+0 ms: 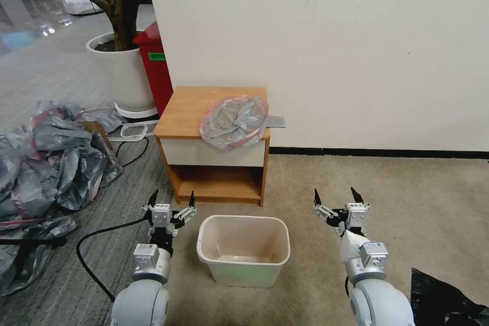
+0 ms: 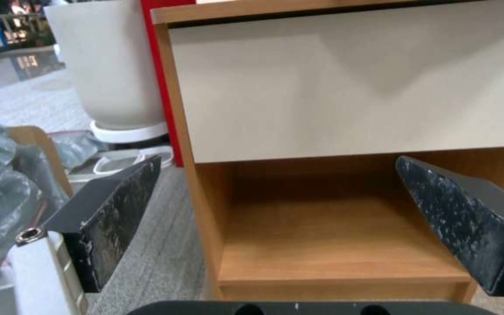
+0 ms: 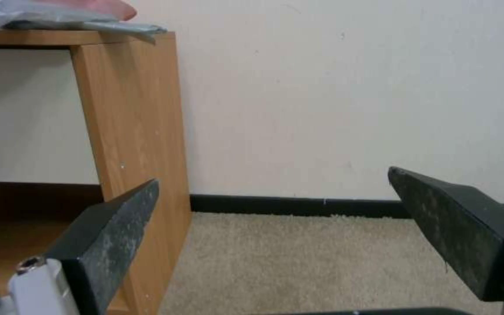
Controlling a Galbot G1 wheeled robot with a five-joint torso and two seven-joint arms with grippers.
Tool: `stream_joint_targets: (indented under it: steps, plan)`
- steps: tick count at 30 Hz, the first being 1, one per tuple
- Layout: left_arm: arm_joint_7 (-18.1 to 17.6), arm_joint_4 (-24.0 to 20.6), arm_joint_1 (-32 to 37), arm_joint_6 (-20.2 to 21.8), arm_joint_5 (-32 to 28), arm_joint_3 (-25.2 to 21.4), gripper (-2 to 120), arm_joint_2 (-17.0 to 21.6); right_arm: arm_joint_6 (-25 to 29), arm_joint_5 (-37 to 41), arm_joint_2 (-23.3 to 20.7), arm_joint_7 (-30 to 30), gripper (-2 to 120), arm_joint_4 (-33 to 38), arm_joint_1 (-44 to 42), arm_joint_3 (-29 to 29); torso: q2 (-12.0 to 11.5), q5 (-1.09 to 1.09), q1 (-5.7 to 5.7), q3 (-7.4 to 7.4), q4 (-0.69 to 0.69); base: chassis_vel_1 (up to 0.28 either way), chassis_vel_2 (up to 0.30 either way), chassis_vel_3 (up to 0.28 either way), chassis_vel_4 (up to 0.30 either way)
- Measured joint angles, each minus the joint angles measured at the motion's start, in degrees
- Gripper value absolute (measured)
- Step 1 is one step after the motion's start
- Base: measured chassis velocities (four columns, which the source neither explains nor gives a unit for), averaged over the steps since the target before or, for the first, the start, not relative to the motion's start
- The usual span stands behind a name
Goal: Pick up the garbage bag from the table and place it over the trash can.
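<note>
Against the white wall [image 1: 356,51], the table [image 1: 193,104]: wooden top, white drawer front, open shelf underneath. Seen close in the left wrist view as well, drawer front and shelf straight ahead [image 2: 345,92]; in the right wrist view, its side panel [image 3: 135,131] and part of the drawer front and shelf, beside the wall and black baseboard.

To the robot's left on the grey carpet, a big heap of grey bags [image 1: 46,163], well apart from the table. Behind that, a white planter [image 1: 122,71] with a tree trunk, and just beside it a tall red bin [image 1: 155,69] touching the table's far left corner region.

On the beige carpet directly in front of the table, between the two arms, the trash can [image 1: 244,249]: cream, upright, unlined.

On the table top, toward its right front corner, the garbage bag [image 1: 234,121]: crumpled grey plastic with a pink rim band, one fold drooping over the front edge onto the drawer, a flat grey flap sticking out past the right side. Its edge visible in the right wrist view too [image 3: 59,17], lying on the top.

At bottom right, a piece of black plastic bag [image 1: 448,300].

Low beside the can, left gripper [image 1: 172,201], fingers spread apart, holding nothing, aimed at the shelf. On the other side, right gripper [image 1: 336,197], likewise spread wide and holding nothing, near the table's right side
</note>
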Motion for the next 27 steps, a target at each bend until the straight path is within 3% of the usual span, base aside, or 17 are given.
stream_joint_targets:
  steps: [27]
  plan:
    - [0.0,0.0,0.0,0.0,0.0,0.0,100,0.0,0.0,0.0,0.0,0.0,100,0.0,0.0,0.0,0.0,0.00,0.00,0.00,0.00,0.000,0.000,0.000,0.000]
